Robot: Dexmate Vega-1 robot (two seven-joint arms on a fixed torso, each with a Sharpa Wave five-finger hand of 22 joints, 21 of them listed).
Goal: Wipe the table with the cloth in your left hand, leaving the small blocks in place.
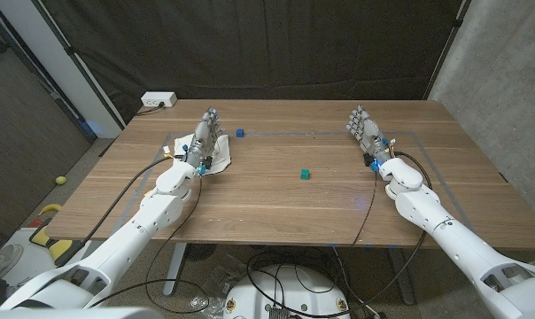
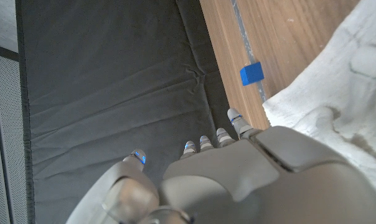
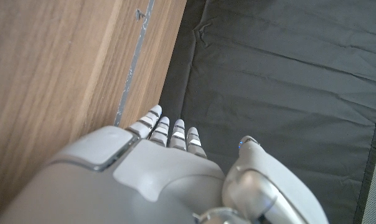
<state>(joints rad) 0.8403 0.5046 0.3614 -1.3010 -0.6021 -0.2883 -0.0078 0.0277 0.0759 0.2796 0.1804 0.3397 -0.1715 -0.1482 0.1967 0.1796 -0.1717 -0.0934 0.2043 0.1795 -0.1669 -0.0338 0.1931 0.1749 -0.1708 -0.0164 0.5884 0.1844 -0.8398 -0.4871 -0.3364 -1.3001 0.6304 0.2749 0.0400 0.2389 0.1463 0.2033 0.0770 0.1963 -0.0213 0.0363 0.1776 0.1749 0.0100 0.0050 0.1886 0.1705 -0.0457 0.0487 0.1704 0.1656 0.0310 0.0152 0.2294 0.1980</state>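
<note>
Dark curtain hangs behind a wooden counter w/ a faint taped rectangle on it, concrete wall at the frame's right. Left hand sits upper left of the head view, above the white cloth, fingers straight and pointing toward the far edge; it hovers over the cloth rather than clenching it, prob. because a wipe needs the fabric spread under the palm, not bunched. Cloth is rumpled, spilling out on the side toward the frame's centre. In the left wrist view the same cloth fills the right side, fingertips reaching past the counter's edge line toward the curtain. Blue block stands just beside the cloth, a bit farther back and apart from it; that's the near hazard, since a stroke that way would likely nudge it. Green block sits mid-counter, well apart from both hands. Right hand waits upper right, holding nothing, fingers extended and close together, likely parked out of the wiping path. Wiping looks barely begun; next stroke prob. has to steer around the blue block.
</note>
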